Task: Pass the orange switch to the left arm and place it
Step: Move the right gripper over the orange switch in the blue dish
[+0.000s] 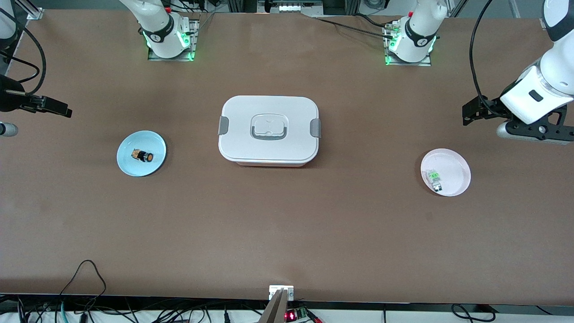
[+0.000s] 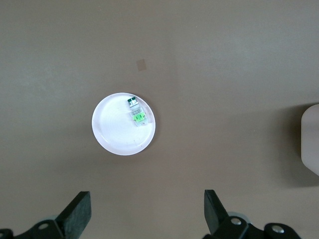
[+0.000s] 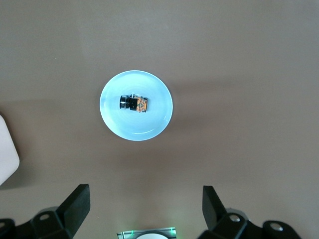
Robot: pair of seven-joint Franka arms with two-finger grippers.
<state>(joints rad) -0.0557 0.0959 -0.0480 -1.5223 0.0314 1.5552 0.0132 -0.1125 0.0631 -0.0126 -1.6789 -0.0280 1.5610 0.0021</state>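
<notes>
Two grippers, both spread wide and empty: the right gripper [image 3: 144, 206] at the frame's left edge, the left gripper [image 2: 147, 209] at its right edge. At left-centre the orange switch [image 1: 143, 156] lies on the blue plate [image 1: 128, 163]. A good pickup would probably lower the right gripper straight down, jaws straddling the black body, well apart from the box [image 1: 269, 130] at centre.

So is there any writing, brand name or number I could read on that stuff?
None can be read.
Base collars of both arms: a dark mark on each, too small to read.
Green switch: tiny marks, blurred.
Box, orange switch, both plates: no writing visible.
</notes>
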